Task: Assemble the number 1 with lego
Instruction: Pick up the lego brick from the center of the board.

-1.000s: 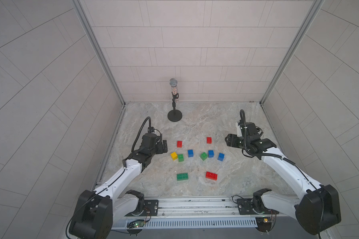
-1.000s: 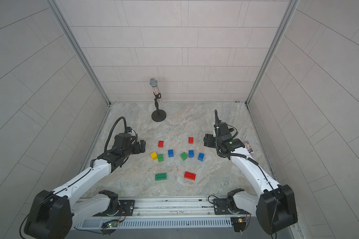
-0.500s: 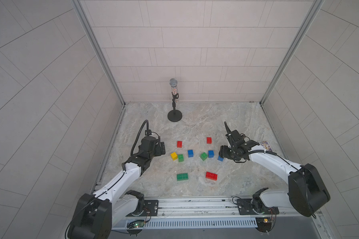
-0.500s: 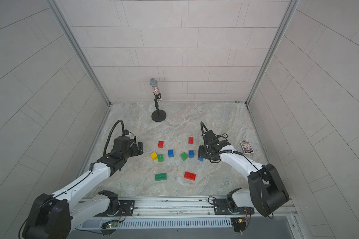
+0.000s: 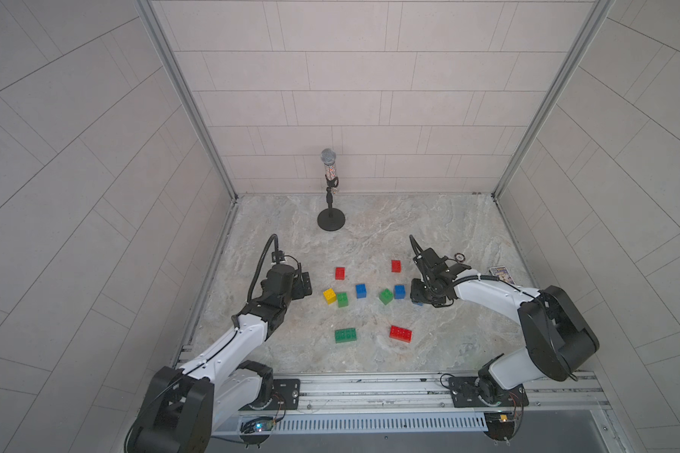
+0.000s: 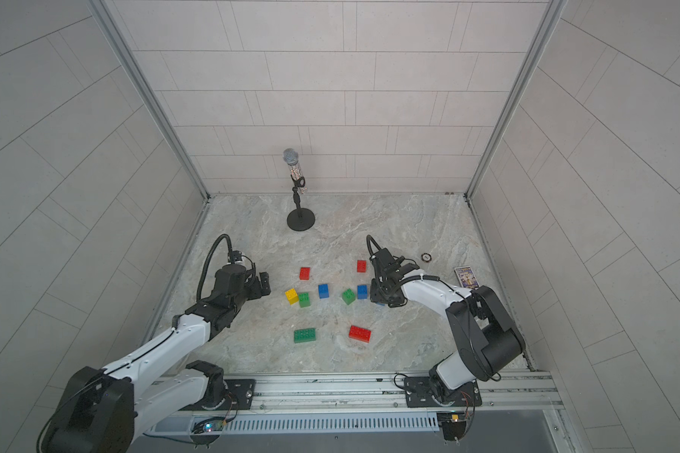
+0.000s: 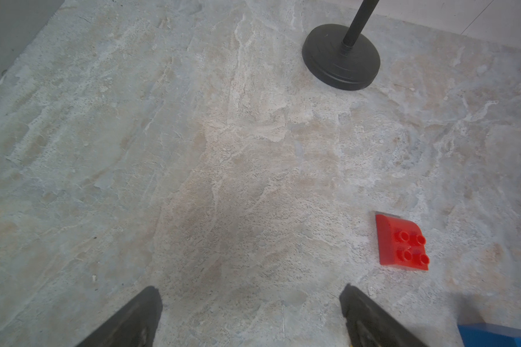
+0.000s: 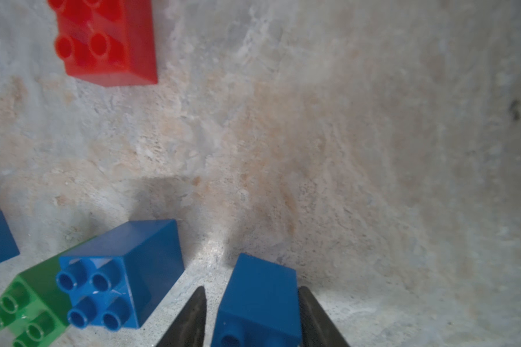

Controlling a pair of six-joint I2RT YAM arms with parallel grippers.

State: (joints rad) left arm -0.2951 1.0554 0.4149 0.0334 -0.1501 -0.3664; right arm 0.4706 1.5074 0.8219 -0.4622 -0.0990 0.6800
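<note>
the right arm reaches low and inward, right fingers (image 8: 190,321) flanking a blue lego brick (image 8: 259,300) on the bench (image 5: 370,251); whether they clamp it i cannot tell. the left arm stretches forward near the yellow brick (image 5: 329,295), left fingers (image 7: 133,321) apart.

The left gripper (image 7: 250,290) hangs over the marble table (image 7: 193,150), its dark fingertips (image 7: 139,315) spread wide with only bare stone between them. Calling straight ahead of the fingers twelve o'clock, a round black stand base (image 7: 328,57) sits far off at one o'clock. A red brick (image 7: 402,243), four studs up and one corner rounded, lies at two o'clock. A blue brick (image 7: 494,335) shows just a corner at three o'clock.
</note>
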